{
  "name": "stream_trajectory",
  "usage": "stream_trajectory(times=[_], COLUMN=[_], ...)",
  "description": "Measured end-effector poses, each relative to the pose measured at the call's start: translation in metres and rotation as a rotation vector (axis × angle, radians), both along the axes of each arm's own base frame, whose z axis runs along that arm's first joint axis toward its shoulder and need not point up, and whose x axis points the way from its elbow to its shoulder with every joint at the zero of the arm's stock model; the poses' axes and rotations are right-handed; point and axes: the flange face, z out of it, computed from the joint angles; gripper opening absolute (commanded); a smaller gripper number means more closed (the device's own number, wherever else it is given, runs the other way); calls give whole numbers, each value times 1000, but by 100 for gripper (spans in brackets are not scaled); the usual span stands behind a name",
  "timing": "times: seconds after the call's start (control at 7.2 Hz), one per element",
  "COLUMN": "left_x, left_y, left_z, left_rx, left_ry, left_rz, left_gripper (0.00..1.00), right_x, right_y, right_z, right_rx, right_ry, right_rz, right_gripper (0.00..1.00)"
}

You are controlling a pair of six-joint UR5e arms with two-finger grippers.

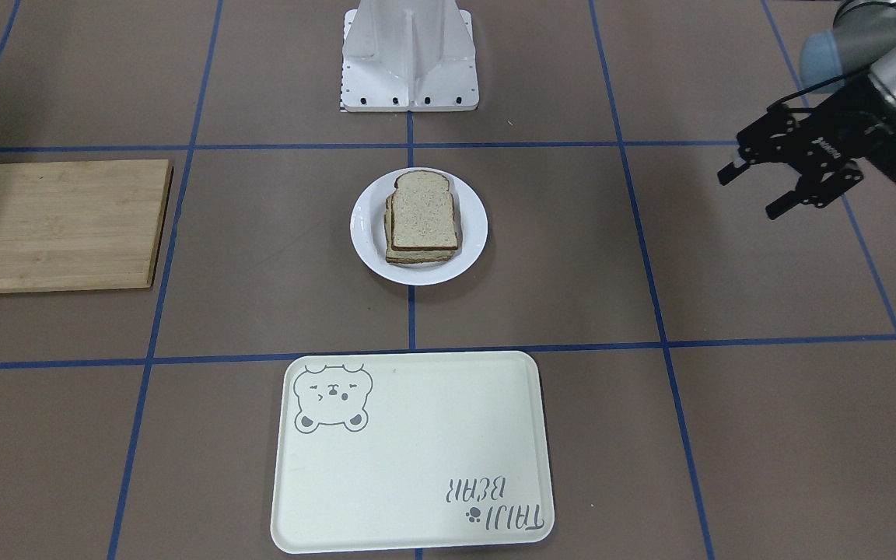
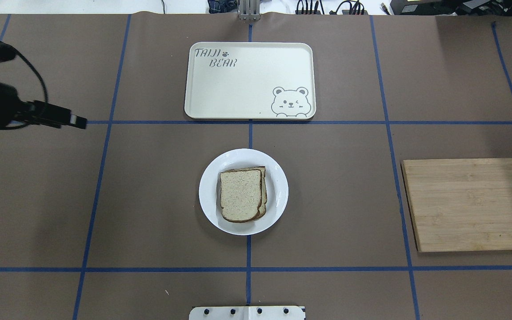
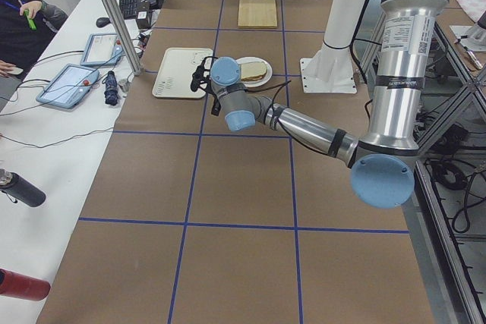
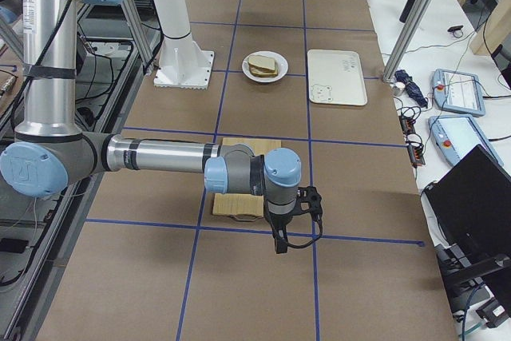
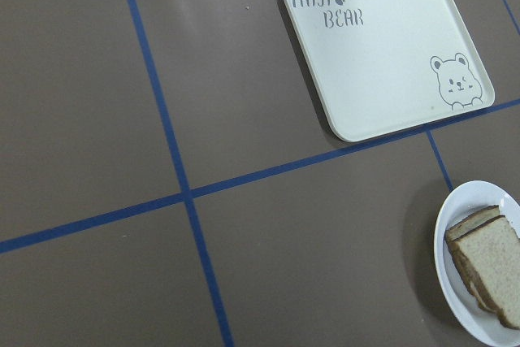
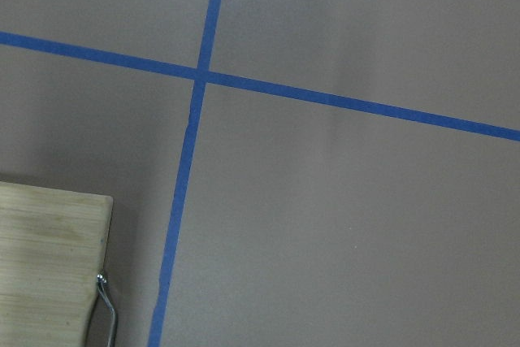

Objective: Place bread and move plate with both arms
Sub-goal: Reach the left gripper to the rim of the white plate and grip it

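**Bread stacked on plate; two-arm lift not yet begun**

The left pincer (image 1: 753, 190) hung with its jaws spread wide and nothing between them, above the table (image 1: 767, 435) and well apart from the plate (image 1: 364, 233). The right pincer (image 4: 289, 237) showed only in the side view, above the near edge of the wooden cutting board (image 1: 55, 225); whether it was open I cannot tell.

The bread (image 1: 423, 210) lay as the top slice of a two-slice stack in the middle of the white plate, which sat between the robot's base and the bear tray (image 1: 417, 467).

The placing looked finished, so carrying the plate was probably next. Each pincer should take an opposite side of the rim, clamp at matching height, and rise together so the plate stays level and the slices do not slide.
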Motion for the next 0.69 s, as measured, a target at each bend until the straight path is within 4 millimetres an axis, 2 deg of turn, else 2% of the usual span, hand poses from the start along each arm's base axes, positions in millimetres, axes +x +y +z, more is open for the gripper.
stream_trajectory(times=[0.14,0.42,0.56,0.69], left_x=[55,154,195,224], left_y=[11,41,63,84], left_z=[-18,-35,-44,-51], left_rx=[-30,-75,-102,-128], left_ry=[20,96,154,192], left_rz=[-9,-27,-35,-43], left_gripper=[99,97,96,94], right_x=[3,3,3,3], right_y=[2,3,3,3], right_z=[1,2,1,1], right_rx=[-6,-12,-13,-14], right_ry=[-3,-11,-17,-21], right_rz=[2,7,9,9], right_gripper=[100,100,100,100])
